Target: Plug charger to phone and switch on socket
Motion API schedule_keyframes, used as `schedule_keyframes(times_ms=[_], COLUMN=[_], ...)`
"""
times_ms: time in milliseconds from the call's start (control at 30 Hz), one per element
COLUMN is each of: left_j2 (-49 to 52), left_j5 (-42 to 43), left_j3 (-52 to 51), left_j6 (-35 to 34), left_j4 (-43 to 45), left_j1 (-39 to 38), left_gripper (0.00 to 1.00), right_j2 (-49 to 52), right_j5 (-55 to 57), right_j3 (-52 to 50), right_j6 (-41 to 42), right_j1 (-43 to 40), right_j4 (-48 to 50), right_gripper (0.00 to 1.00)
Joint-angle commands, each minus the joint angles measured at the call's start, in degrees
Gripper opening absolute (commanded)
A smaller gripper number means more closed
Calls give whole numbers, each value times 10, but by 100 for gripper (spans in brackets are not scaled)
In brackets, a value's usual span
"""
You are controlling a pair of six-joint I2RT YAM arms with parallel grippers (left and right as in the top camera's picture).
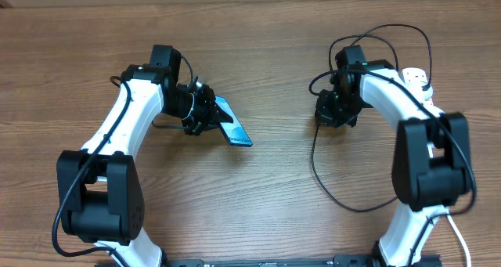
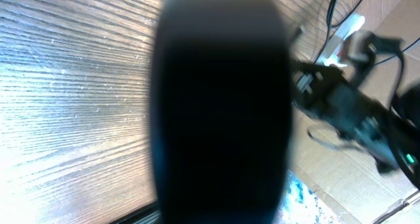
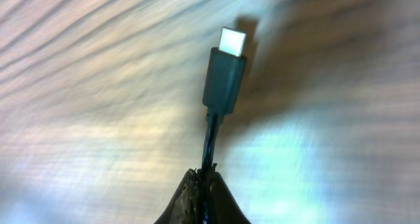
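The phone (image 1: 235, 131) is pinched in the left gripper (image 1: 208, 115), the charger (image 3: 210, 135) behind its connector (image 3: 225, 71) in the right gripper (image 3: 203, 190); nothing is joined yet; the socket (image 1: 419, 81) is not yet reached.

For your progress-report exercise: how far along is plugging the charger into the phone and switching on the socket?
Done: the left gripper grips the phone, and the right gripper pinches the charger just behind its connector. In hand: lining them up; they are apart. Left: plugging in, then switching on the socket, which is partly hidden.
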Motion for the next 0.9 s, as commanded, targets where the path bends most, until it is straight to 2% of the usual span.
schedule_keyframes(times_ms=[0, 133, 267, 367, 533, 633, 733, 867], left_j2=[-8, -8, -8, -8, -8, -8, -8, -8], left_j5=[30, 51, 131, 165, 235, 275, 277, 294], left_j3=[11, 11, 11, 11, 11, 11, 11, 11], left_j6=[15, 21, 55, 64, 66, 66, 64, 65], left_j4=[0, 17, 51, 80, 142, 188, 194, 194], left_j1=[-1, -1, -1, -1, -1, -1, -1, -2], left_gripper=[4, 4, 4, 4, 4, 4, 4, 4], right_j2=[-129, -220, -327, -386, -463, -483, -480, -479], right_j5=[-87, -170, -270, -332, -398, -424, -417, -299], right_j3=[2, 2, 1, -28, -137, -208, -242, -243], right_j6=[-87, -144, -232, -253, -252, -201, -156, -94], right_j1=[1, 1, 1, 1, 5, 19, 61, 153], right_j4=[-34, -86, -163, -178, -135, -66, 3, 73], right_gripper=[4, 4, 4, 4, 4, 4, 4, 4])
